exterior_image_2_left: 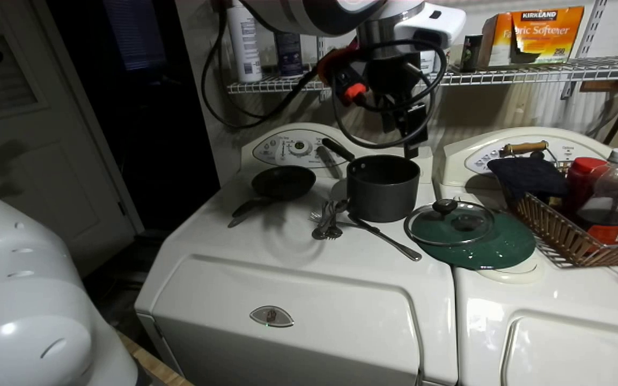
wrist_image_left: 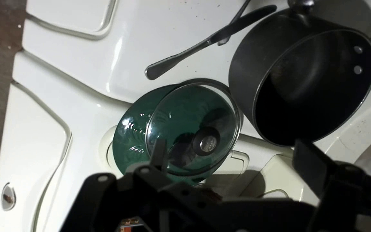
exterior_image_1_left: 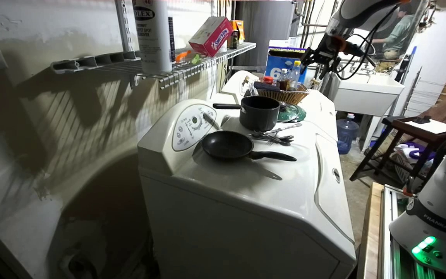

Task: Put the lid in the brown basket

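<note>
The clear glass lid with a black knob (exterior_image_2_left: 438, 230) lies on a round green plate (exterior_image_2_left: 510, 249); it also shows in the wrist view (wrist_image_left: 185, 116) and in an exterior view (exterior_image_1_left: 289, 113). The brown basket (exterior_image_1_left: 281, 97) is wicker and stands beside the green plate. It holds bottles, a red-topped jar and a dark cloth, and is cut off at the edge in an exterior view (exterior_image_2_left: 561, 233). My gripper (wrist_image_left: 233, 158) is open and empty, raised above the appliances. In the wrist view its fingers overlap the lid's edge and the pot's edge. It also shows in both exterior views (exterior_image_1_left: 315, 69) (exterior_image_2_left: 401, 136).
A black pot (exterior_image_2_left: 383, 195) stands right beside the lid. A black frying pan (exterior_image_1_left: 227, 145) and loose cutlery (exterior_image_2_left: 330, 220) lie on the white appliance top. A wire shelf (exterior_image_1_left: 207, 58) with boxes and bottles runs along the wall. Cables hang around the arm.
</note>
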